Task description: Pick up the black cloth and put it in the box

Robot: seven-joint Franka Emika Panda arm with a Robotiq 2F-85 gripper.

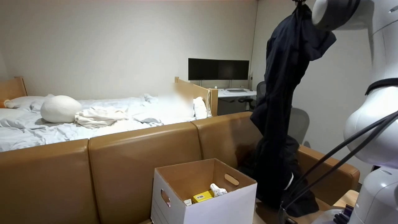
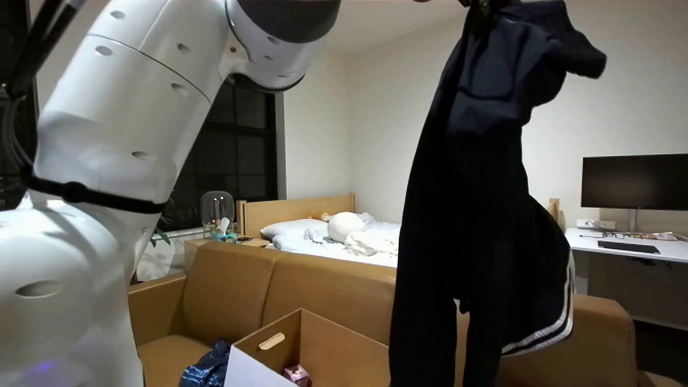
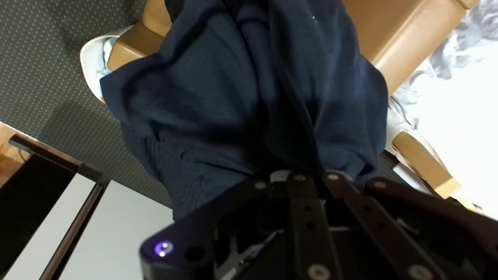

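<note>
In an exterior view: black cloth (image 1: 276,87) hung in a long fall from gripper (image 1: 299,2) at top edge, R of ctr.; arm (image 1: 385,56) to its R; pale wall (image 1: 348,77) behind upper half. Box (image 1: 220,205) near ctr., mouth up, handle holes (image 1: 231,179) in L & R walls; open room above rim & to L of cloth. R corner of box meets cloth in line of sight; contact cannot be told. Sofa (image 1: 143,146) runs behind box to far L; armrest (image 1: 332,161) R of cloth. In box: yellow carton (image 1: 202,197), white crumpled item (image 1: 219,191) just R of it, sm. white item (image 1: 187,202) nr. L wall.

In an exterior view: cloth (image 2: 473,188) R of ctr., nearer than box & hiding box's R part; white-striped edge (image 2: 564,322) at lower R; lower end cut by frame. Open room btwn arm & cloth, w/ bed (image 2: 322,250) beyond. Box holds pink carton (image 2: 296,374); shiny dk.-blue bundle (image 2: 208,365) just L of box.

Wrist view: jaws drawn nearly together, pinching cloth; folds spread wide past fingertips (image 3: 281,176). Carpet (image 3: 42,66) L, sofa far & R, bed R. White container (image 3: 88,64) beside sofa end, w/ lt.-blue stuff (image 3: 106,52) in it; white panel (image 3: 116,233) near L.
</note>
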